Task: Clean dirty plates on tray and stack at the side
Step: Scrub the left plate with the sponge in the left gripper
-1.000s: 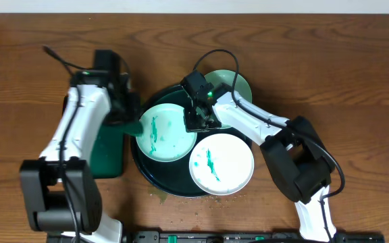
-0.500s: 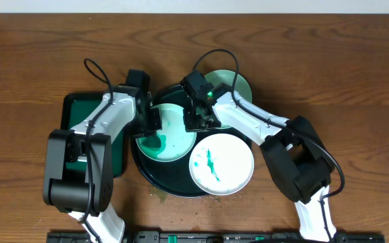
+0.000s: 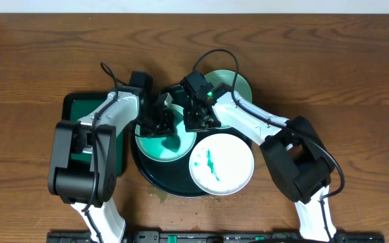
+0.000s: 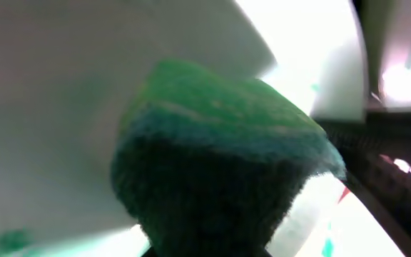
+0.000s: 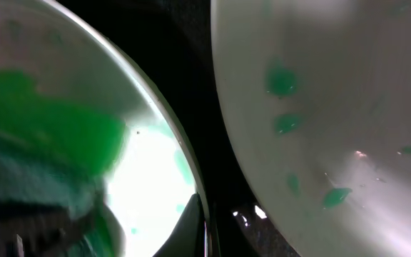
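Note:
A white plate (image 3: 174, 145) with teal smears lies on the left of the large round black tray (image 3: 150, 179). My left gripper (image 3: 162, 121) is shut on a green sponge (image 4: 220, 150) and presses it onto this plate (image 4: 63, 107). My right gripper (image 3: 196, 121) is shut on the plate's right rim (image 5: 148, 178), with one finger (image 5: 195, 221) on the edge. A second smeared plate (image 3: 225, 165) lies at the tray's front right and also shows in the right wrist view (image 5: 320, 93). A third, pale-mint plate (image 3: 238, 84) sits at the tray's back right edge.
A smaller rectangular dark green tray (image 3: 73, 108) lies left of the black tray, partly under my left arm. The sponge also shows as a green blur in the right wrist view (image 5: 41, 143). Bare wooden table surrounds both trays.
My left arm has swung right from over the green tray onto the left plate, carrying the sponge. The plate's smears look spread. My right gripper has stayed on the rim.

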Controlling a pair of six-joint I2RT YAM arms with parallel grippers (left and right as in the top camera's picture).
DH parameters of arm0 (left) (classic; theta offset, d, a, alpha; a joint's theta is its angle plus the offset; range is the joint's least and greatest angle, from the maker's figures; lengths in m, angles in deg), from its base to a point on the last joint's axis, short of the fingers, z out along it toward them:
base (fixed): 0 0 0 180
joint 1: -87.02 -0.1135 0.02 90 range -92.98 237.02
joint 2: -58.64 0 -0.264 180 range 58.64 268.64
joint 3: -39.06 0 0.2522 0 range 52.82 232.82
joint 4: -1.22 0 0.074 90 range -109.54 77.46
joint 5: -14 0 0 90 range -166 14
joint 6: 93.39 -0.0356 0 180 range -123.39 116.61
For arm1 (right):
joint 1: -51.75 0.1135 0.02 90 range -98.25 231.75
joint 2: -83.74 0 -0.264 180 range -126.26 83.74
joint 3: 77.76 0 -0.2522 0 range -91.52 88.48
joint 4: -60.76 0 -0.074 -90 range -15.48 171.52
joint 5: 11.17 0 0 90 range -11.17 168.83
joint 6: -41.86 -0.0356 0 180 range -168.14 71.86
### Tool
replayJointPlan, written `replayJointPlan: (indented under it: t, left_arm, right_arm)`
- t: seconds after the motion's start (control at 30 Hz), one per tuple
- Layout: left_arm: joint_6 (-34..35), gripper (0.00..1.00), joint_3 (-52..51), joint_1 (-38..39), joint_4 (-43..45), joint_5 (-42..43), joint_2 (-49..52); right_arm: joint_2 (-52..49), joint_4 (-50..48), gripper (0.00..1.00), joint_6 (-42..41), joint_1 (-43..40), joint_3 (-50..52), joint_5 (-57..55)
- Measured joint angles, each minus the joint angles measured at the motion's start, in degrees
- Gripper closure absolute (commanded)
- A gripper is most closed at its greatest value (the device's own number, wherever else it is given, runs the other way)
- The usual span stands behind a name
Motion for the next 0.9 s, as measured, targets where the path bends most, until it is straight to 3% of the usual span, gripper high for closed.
replayJointPlan:
  t: [0.2,0.4,0.67,0.9]
  left_arm:
    - [7.7,0.92,1.7,0.1,6.6,-19.0,-1.3]
    - [9.7,0.92,1.4,0.8,13.5,-27.3,-1.2]
    - [10.8,0.93,1.4,0.9,12.2,-29.7,-1.1]
    - [6.6,0.92,2.5,-1.0,-0.2,-22.3,-1.3]
  right_arm:
    - [0.0,0.0,0.99,0.0,0.0,0.0,0.0]
    - [0.0,-0.9,0.99,0.0,0.0,-0.1,0.1]
    - [-0.2,-1.2,0.99,-0.1,0.2,-0.3,0.1]
    - [-0.3,-0.1,0.99,0.2,0.2,-0.3,0.7]
